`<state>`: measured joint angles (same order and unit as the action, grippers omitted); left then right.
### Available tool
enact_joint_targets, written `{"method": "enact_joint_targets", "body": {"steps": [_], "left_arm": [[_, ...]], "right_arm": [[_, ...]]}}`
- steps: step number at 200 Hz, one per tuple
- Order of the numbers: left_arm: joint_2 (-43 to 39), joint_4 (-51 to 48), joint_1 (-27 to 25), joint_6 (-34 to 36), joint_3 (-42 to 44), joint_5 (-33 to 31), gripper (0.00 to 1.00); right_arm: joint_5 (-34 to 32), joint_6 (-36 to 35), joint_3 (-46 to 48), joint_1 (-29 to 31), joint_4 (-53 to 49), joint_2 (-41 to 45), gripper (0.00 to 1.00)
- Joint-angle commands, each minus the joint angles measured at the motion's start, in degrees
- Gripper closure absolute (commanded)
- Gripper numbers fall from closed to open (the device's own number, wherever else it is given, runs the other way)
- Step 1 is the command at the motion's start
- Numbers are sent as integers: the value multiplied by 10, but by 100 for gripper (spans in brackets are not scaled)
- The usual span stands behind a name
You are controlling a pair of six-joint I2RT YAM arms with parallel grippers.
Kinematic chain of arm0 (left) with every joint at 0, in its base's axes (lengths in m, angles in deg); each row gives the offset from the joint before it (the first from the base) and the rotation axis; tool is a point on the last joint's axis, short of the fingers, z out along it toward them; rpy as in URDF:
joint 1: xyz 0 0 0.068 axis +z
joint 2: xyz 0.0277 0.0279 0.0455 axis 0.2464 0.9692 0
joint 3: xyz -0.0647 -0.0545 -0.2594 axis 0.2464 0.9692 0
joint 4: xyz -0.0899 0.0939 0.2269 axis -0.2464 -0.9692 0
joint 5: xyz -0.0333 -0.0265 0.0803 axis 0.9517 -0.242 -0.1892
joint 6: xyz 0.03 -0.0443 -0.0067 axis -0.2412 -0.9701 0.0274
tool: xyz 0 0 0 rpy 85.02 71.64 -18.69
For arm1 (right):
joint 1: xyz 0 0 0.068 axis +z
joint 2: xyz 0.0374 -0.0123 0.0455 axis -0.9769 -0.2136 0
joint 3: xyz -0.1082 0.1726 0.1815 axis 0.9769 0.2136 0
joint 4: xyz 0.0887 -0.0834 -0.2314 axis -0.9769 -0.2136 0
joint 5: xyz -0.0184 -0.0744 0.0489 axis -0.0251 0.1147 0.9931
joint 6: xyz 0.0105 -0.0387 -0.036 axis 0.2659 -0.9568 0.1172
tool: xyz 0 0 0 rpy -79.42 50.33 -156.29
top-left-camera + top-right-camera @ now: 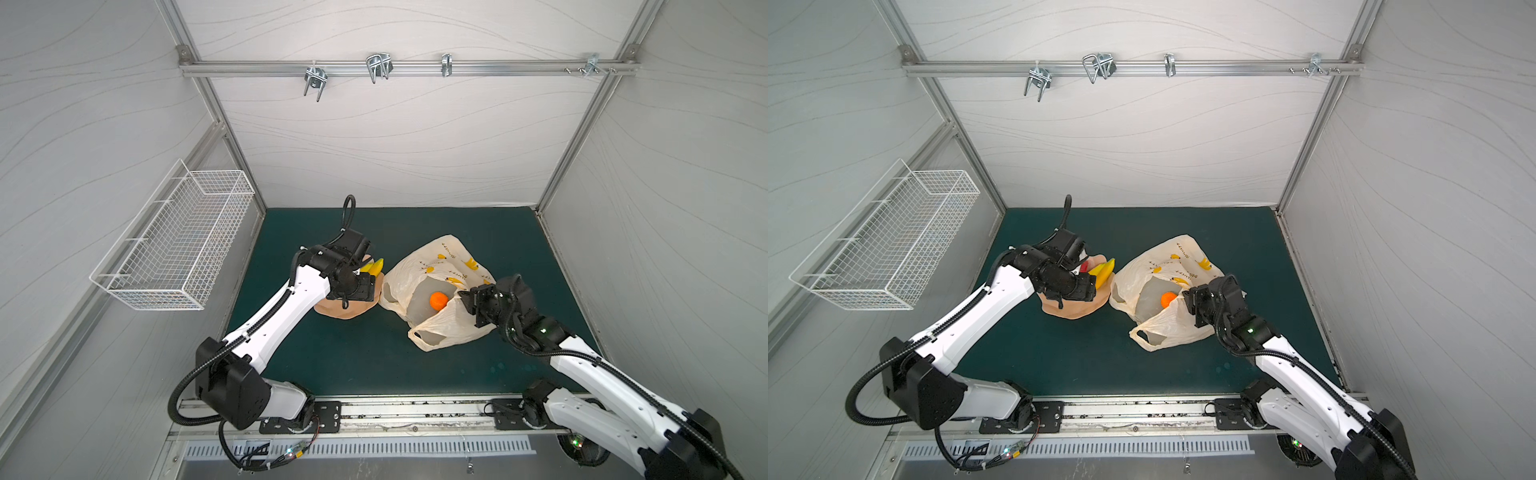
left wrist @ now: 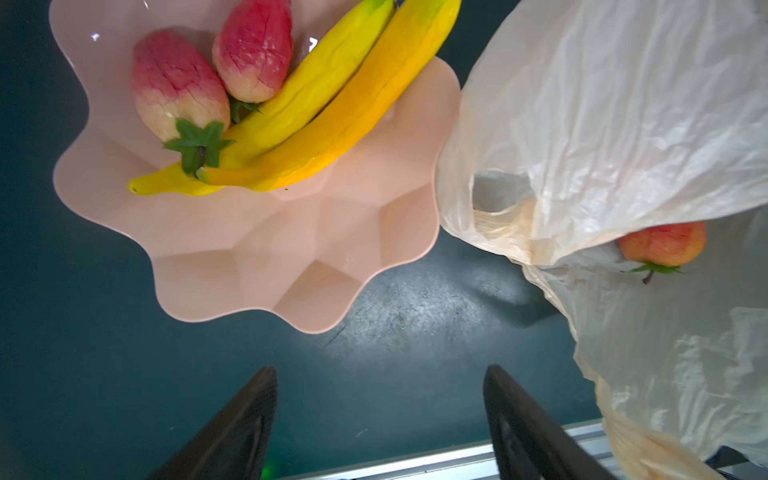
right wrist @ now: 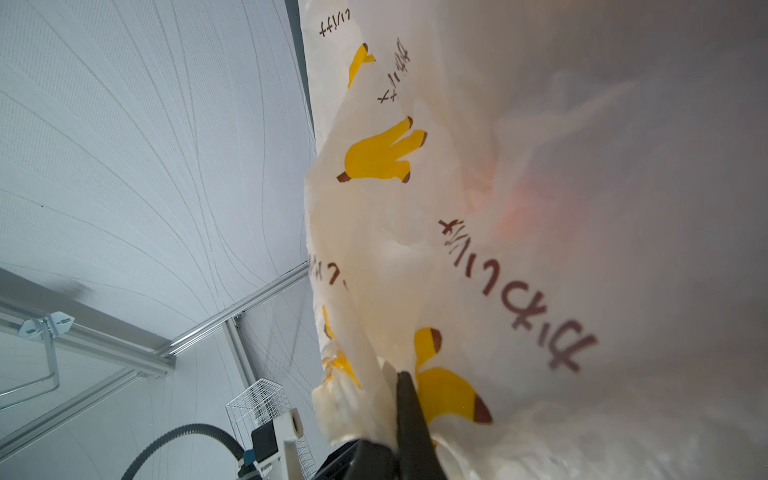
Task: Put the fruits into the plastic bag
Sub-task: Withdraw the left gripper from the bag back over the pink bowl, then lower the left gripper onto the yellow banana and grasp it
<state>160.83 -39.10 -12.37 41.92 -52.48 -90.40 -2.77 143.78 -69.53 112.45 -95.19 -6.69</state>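
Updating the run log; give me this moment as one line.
left tool: open, by dish | right tool: shut on plastic bag | in bag: orange fruit | in dish: bananas, two strawberries

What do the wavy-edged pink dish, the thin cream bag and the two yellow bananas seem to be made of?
The wavy-edged peach-pink dish looks like moulded plastic: glossy glints, crisp facets. The thin cream bag is crinkly, translucent plastic film. The two yellow bananas look matte, finely wrinkled, perhaps foam.
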Motion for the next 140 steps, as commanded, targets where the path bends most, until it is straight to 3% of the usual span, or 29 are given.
{"method": "enact_joint_targets", "body": {"steps": [1,57,140], "left_arm": [[44,-21,17,61,-38,3,24],[155,-9,40,112,-88,-9,34],[262,14,45,112,-137,-45,35]], "right_arm": [[-2,37,-13,-3,2,5,100],[-8,40,-9,-3,-1,11,100],[-7,42,-12,-2,1,4,100]]}}
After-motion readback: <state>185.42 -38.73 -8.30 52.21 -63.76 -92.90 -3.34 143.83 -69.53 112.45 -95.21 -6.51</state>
